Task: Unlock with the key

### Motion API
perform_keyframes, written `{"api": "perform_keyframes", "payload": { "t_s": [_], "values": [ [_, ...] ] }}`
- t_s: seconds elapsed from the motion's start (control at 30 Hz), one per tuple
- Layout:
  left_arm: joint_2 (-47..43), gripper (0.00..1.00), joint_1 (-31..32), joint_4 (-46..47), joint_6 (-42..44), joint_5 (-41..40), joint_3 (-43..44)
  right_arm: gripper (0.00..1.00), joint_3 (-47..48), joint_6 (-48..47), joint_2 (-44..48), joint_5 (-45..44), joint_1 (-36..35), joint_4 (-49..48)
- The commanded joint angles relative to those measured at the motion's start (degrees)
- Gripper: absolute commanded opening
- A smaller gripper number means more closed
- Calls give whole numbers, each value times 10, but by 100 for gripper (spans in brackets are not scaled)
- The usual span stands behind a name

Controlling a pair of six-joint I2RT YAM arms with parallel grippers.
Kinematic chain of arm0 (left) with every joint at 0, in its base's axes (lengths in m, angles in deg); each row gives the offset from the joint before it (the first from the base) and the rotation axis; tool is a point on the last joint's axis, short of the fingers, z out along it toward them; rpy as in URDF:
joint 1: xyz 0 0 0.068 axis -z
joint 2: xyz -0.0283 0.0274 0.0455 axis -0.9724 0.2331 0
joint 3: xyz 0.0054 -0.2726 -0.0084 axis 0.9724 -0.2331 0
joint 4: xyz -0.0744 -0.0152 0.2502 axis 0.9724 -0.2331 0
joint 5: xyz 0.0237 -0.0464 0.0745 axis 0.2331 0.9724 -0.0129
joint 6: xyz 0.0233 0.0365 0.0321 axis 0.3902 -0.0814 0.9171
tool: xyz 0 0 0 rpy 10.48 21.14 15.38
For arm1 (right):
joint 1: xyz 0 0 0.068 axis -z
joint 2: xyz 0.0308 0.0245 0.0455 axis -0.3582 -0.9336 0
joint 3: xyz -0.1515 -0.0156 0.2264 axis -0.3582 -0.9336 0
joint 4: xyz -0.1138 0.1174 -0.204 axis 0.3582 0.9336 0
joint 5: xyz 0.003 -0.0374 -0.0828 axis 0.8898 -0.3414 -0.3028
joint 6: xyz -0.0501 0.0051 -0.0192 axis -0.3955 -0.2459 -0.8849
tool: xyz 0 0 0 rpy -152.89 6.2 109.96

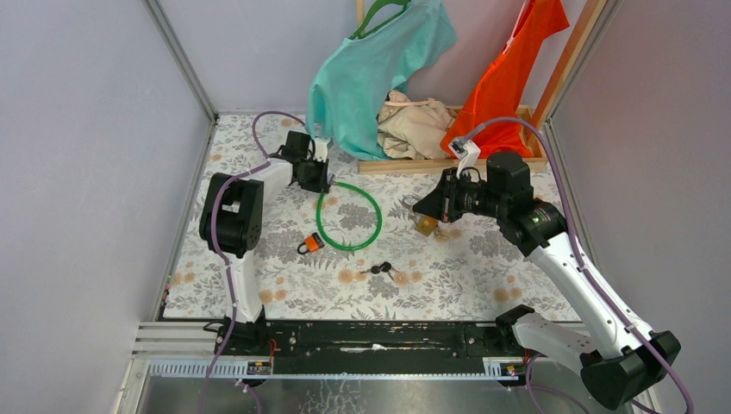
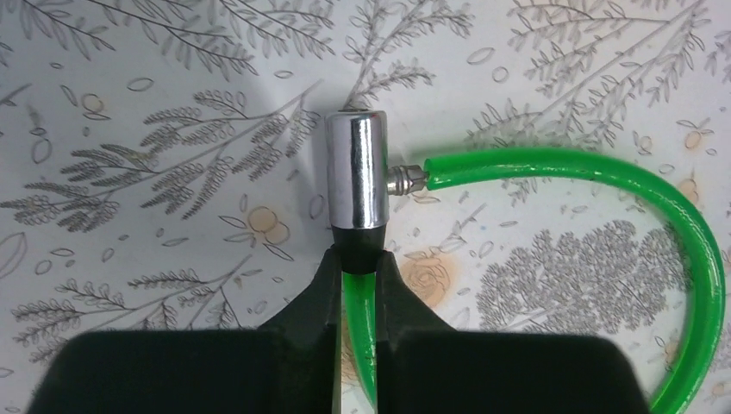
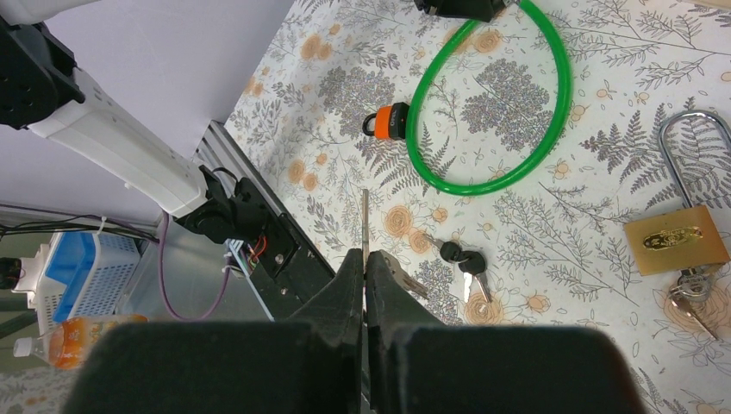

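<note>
While left gripper (image 2: 358,259) pinches green cable (image 2: 603,164) just below chrome lock cylinder (image 2: 358,172), right gripper (image 3: 364,259) sits closed on thin metal blade (image 3: 365,216), seen edge-on. Black-headed key pair (image 3: 461,257) lies loose on floral table (image 1: 483,267), apart from orange padlock (image 3: 388,121) and brass padlock (image 3: 677,237). Wooden tray (image 1: 431,162) at rear holds beige cloth (image 1: 414,125)

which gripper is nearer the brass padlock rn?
Right. The right gripper, shut on a key, hangs high above the brass padlock; the left gripper is well to the left, jaws clamping the green cable.
</note>
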Motion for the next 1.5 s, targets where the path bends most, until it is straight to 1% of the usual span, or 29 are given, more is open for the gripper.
{"api": "perform_keyframes", "payload": {
  "t_s": [0.0, 0.07, 0.2, 0.27, 0.4, 0.43, 0.47, 0.6, 0.67, 0.77, 0.87, 0.9, 0.97, 1.03, 1.07, 1.1, 1.17, 1.23, 1.27, 1.3, 1.37, 1.43, 1.47],
  "values": [
    [-57, 3, 12, -22, -2, 19, -1, 0, 35, -1, 5, -1, 2, -17],
    [-91, 0, 13, -22, -12, 37, -7, 0, 39, -3, 8, -1, 2, -18],
    [-158, 0, 22, -40, -16, 87, 1, 0, 46, -8, 9, -2, 2, -16],
    [-184, 0, 35, -77, 5, 115, 26, 0, 48, -7, 7, 2, 2, -18],
    [-226, 0, 55, -190, 69, 173, 98, 0, 53, 3, 3, 26, 1, -25],
    [-236, 0, 60, -222, 91, 178, 116, 0, 56, 3, 2, 32, 2, -24],
    [-246, 0, 66, -254, 139, 179, 133, 0, 60, 3, 0, 45, 2, -24],
    [-303, 0, 111, -359, 311, 132, 175, 0, 86, 1, -13, 91, 1, -17],
    [-342, 0, 143, -384, 399, 100, 163, 0, 96, -1, -16, 109, -4, -17],
    [-406, 0, 195, -393, 500, 63, 126, 0, 119, -29, -23, 92, -41, 14],
    [-453, 0, 254, -386, 546, 33, 89, 0, 154, -68, -45, 51, -95, 75],
    [-465, 0, 273, -377, 546, 28, 80, 0, 159, -74, -48, 39, -103, 89],
    [-475, 0, 290, -344, 525, 10, 57, 0, 162, -84, -45, 5, -105, 110],
    [-469, 1, 292, -280, 456, -28, 27, 0, 160, -89, -40, -27, -105, 124],
    [-456, 11, 293, -265, 423, -46, 18, 0, 156, -83, -36, -41, -105, 126],
    [-438, 15, 292, -263, 400, -52, 17, 0, 152, -77, -32, -57, -105, 126],
    [-393, 19, 286, -267, 339, -48, 28, 0, 141, -65, -16, -96, -105, 120],
    [-346, 28, 262, -270, 296, 3, 51, 0, 136, -60, 7, -122, -104, 120],
    [-326, 36, 251, -271, 284, 32, 59, 0, 135, -59, 20, -130, -103, 123],
    [-306, 41, 243, -263, 273, 52, 63, 0, 132, -60, 30, -133, -101, 128],
    [-268, 44, 228, -248, 280, 96, 67, 0, 124, -58, 45, -142, -99, 146],
    [-229, 50, 216, -239, 285, 151, 81, 0, 108, -55, 55, -150, -97, 167],
    [-209, 51, 212, -238, 304, 177, 90, 0, 98, -51, 59, -153, -96, 175]
  ]
}}
